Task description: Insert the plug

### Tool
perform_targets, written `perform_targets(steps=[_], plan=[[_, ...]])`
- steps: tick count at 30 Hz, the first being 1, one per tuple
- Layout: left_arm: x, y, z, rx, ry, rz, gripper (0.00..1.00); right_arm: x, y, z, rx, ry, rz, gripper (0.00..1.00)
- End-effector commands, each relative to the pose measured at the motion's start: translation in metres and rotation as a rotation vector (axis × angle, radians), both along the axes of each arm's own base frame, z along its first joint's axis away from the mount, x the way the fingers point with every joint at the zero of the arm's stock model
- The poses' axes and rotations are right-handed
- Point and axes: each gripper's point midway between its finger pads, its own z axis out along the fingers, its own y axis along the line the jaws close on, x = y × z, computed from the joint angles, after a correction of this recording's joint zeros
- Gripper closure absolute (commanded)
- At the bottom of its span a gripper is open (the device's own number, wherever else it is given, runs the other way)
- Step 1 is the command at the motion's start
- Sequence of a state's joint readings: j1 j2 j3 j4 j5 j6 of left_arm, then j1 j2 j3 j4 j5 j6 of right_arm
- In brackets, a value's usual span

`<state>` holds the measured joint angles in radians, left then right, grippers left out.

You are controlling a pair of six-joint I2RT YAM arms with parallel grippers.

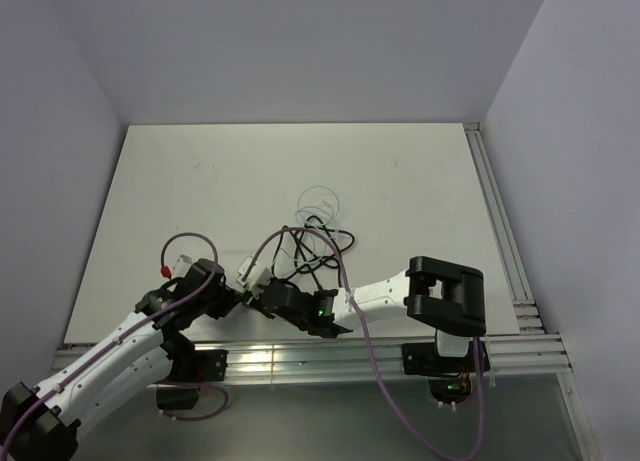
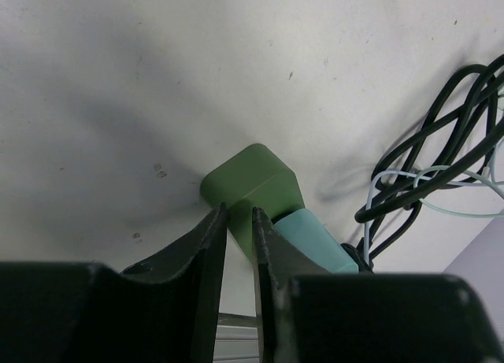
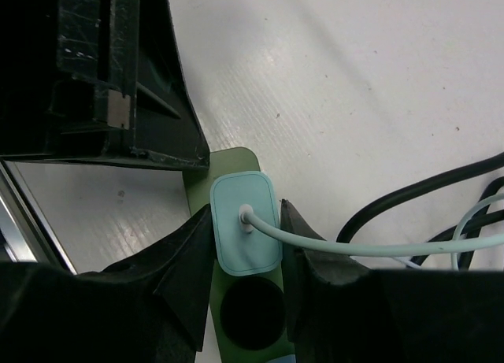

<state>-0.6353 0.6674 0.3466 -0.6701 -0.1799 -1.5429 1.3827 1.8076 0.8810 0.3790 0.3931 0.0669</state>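
Observation:
A green socket strip (image 2: 256, 178) lies on the white table. A pale blue plug (image 3: 236, 249) with a pale cable (image 3: 354, 247) sits upright in the strip (image 3: 228, 162), above a round black socket hole (image 3: 252, 320). My right gripper (image 3: 246, 208) is shut on the plug, one finger on each side. My left gripper (image 2: 239, 213) is nearly closed, pinching the strip's near edge; the plug (image 2: 319, 241) shows just right of it. In the top view the left gripper (image 1: 232, 299) and the right gripper (image 1: 268, 293) meet at the strip (image 1: 252, 271) near the front edge.
A coil of black cable (image 1: 322, 243) and a thin white cable loop (image 1: 320, 199) lie just behind the grippers. The black cable also shows in the left wrist view (image 2: 429, 154). Aluminium rails (image 1: 300, 359) run along the table's near edge and right side (image 1: 500, 231).

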Motion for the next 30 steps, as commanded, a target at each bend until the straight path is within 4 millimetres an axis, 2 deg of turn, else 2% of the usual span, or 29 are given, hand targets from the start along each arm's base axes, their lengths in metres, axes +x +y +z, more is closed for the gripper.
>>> perform_targets(steps=[1, 3, 4, 8, 10, 16, 21, 26, 28, 29, 30], plan=[[-0.002, -0.001, -0.001, -0.027, -0.005, 0.008, 0.74, -0.082, -0.105, -0.135, -0.415, 0.391, 0.040, 1.00], [-0.002, -0.001, 0.000, -0.025, -0.009, 0.007, 0.74, -0.075, -0.104, -0.125, -0.398, 0.371, 0.009, 0.98], [-0.001, -0.001, 0.000, -0.025, -0.009, 0.007, 0.74, -0.068, -0.100, -0.115, -0.373, 0.364, -0.003, 0.84], [-0.001, -0.002, -0.001, -0.019, 0.000, -0.004, 0.74, -0.049, -0.090, -0.087, -0.311, 0.352, -0.014, 0.61], [-0.001, -0.003, -0.001, -0.015, 0.003, -0.010, 0.74, -0.039, -0.075, -0.067, -0.273, 0.330, -0.017, 0.51], [-0.002, -0.002, -0.001, -0.016, 0.010, -0.005, 0.75, -0.020, -0.061, -0.040, -0.251, 0.324, -0.008, 0.36], [-0.001, 0.001, 0.003, -0.010, -0.003, 0.007, 0.74, -0.010, -0.049, -0.009, -0.215, 0.314, -0.011, 0.32], [0.001, 0.002, 0.006, -0.009, -0.013, 0.015, 0.74, -0.003, -0.026, 0.043, -0.135, 0.317, 0.003, 0.31], [0.001, 0.001, 0.006, -0.008, -0.012, 0.011, 0.74, -0.003, -0.027, 0.049, -0.153, 0.332, 0.000, 0.31], [0.001, 0.001, 0.006, -0.008, -0.012, 0.009, 0.74, 0.000, -0.020, 0.062, -0.130, 0.329, -0.004, 0.31], [0.001, 0.000, 0.005, -0.007, -0.009, 0.008, 0.74, -0.002, -0.022, 0.062, -0.152, 0.345, -0.006, 0.31]])
